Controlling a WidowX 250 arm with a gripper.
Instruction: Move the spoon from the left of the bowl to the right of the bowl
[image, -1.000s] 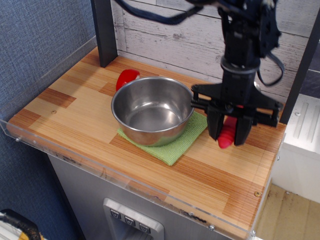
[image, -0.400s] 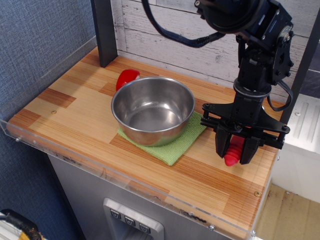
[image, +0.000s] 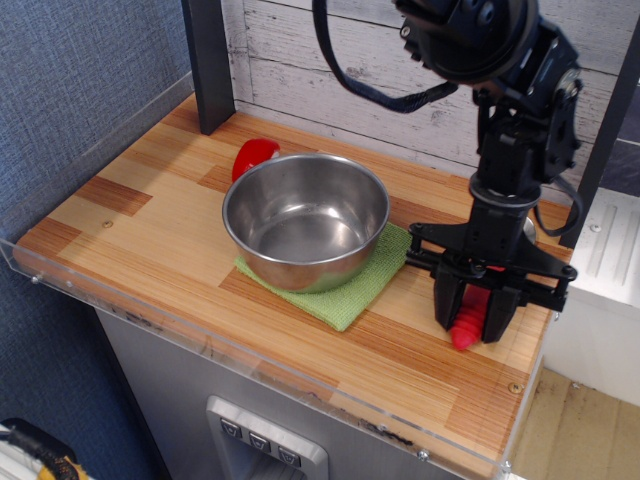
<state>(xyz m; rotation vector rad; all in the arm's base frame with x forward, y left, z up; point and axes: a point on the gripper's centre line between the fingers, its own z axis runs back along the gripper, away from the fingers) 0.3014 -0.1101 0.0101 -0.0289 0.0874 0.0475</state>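
The large shiny steel bowl (image: 305, 218) stands on a green square cloth (image: 345, 283) near the middle of the wooden table. My gripper (image: 472, 318) is to the right of the bowl, low over the table's right part. It is shut on the spoon (image: 467, 327), whose ribbed red handle sticks out below the black fingers (image: 446, 303), its tip at or just above the wood. The spoon's metal head is hidden behind the gripper.
A small smooth red rounded piece (image: 255, 154) lies behind the bowl at its left. A dark post (image: 208, 62) stands at the back left. A clear plastic rim (image: 250, 352) runs along the table's front and left edges. A white unit (image: 610, 255) stands to the right.
My gripper has come lower toward the table with the spoon in it. The bowl, cloth and red piece have not moved.
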